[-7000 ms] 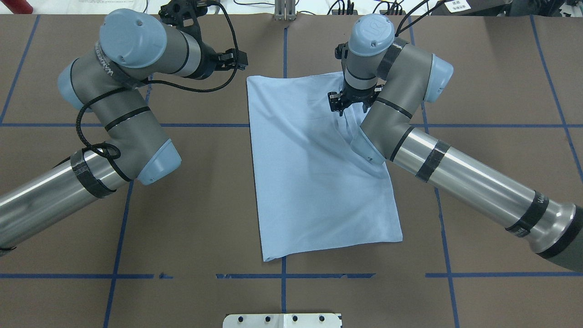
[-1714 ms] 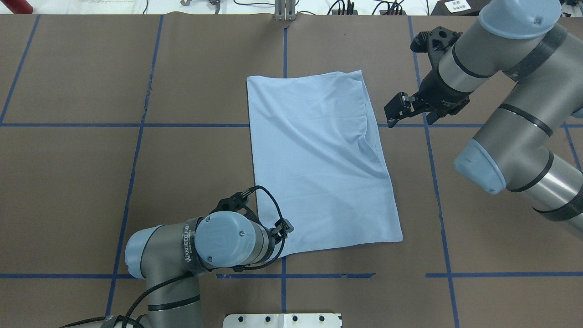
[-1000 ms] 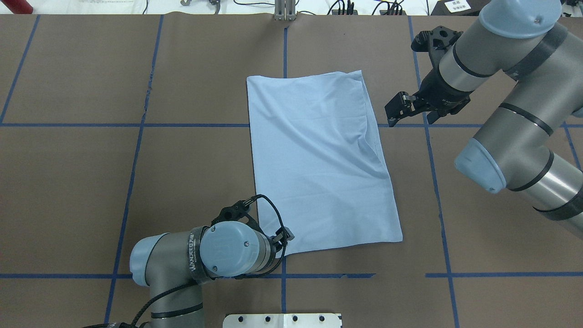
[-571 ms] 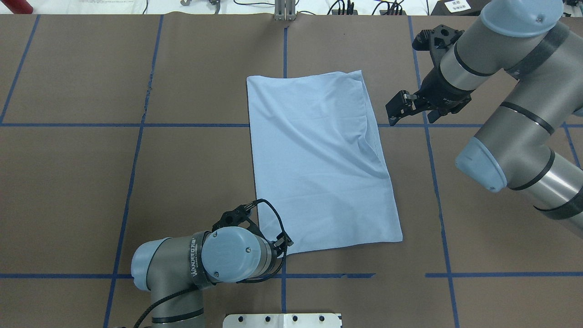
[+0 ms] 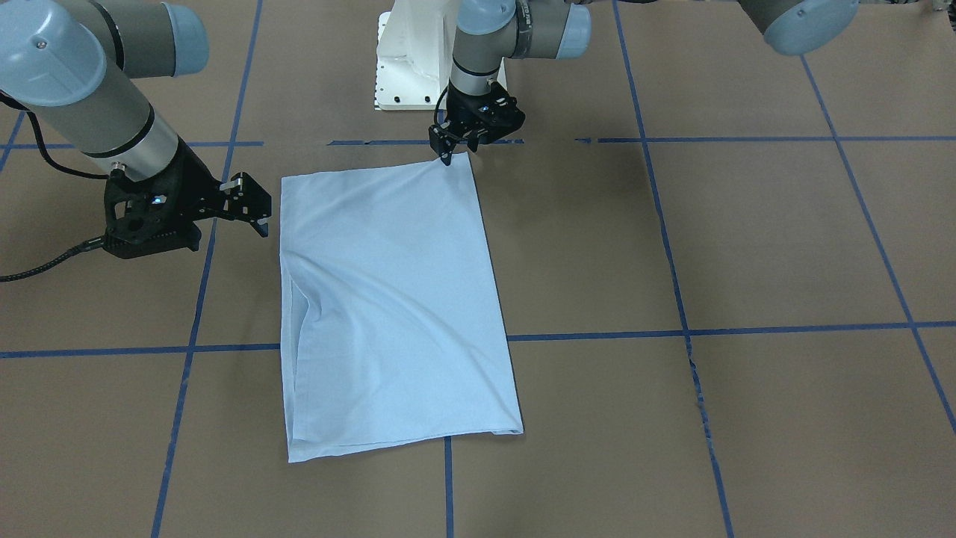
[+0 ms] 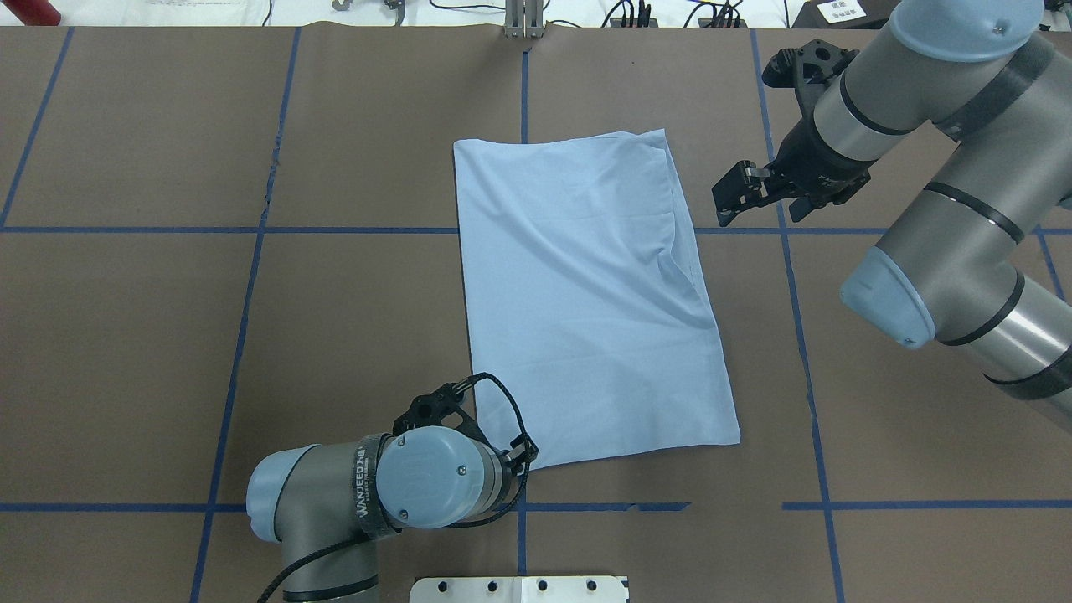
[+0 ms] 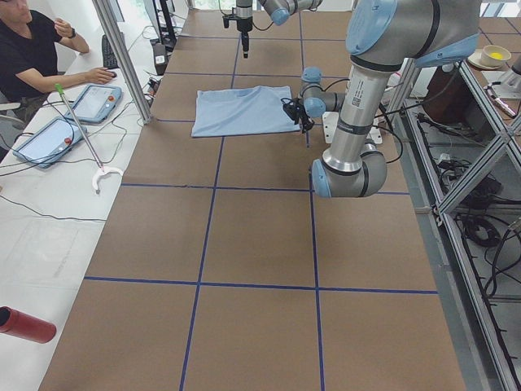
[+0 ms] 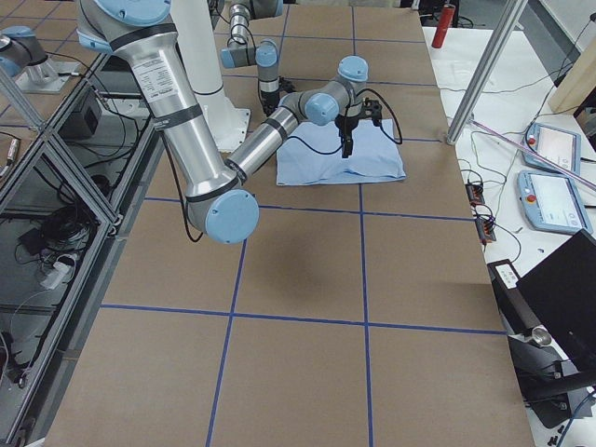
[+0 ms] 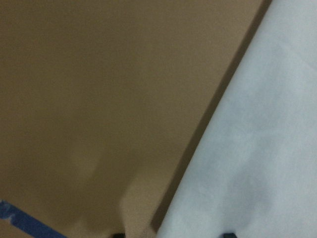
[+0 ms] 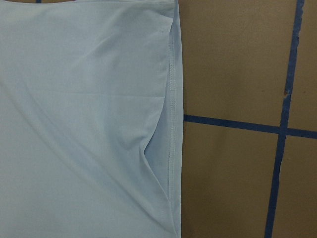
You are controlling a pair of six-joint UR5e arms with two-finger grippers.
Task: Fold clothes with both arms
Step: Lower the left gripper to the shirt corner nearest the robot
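Note:
The light blue T-shirt [image 6: 586, 293] lies folded into a tall rectangle in the middle of the brown table; its print and collar are hidden. My left gripper [image 6: 523, 456] is down at the shirt's near left corner, also seen in the front view [image 5: 448, 155]. In the left wrist view the shirt's edge [image 9: 262, 148] runs between two dark fingertips set apart, so this gripper is open. My right gripper [image 6: 730, 194] hangs open and empty just beyond the shirt's far right edge, apart from the cloth [image 5: 250, 205]. The right wrist view looks down on the hemmed edge [image 10: 171, 99].
Blue tape lines [image 6: 251, 229] grid the table. The white base plate [image 6: 519, 589] sits at the near edge, just behind the left arm's wrist. A person [image 7: 32, 49] sits at a side table with tablets, beyond the table's far side.
Seven seconds ago the right gripper was on the shirt and the left arm was at the far left. Over the last second the left wrist settled at the corner and the right gripper drifted slightly away.

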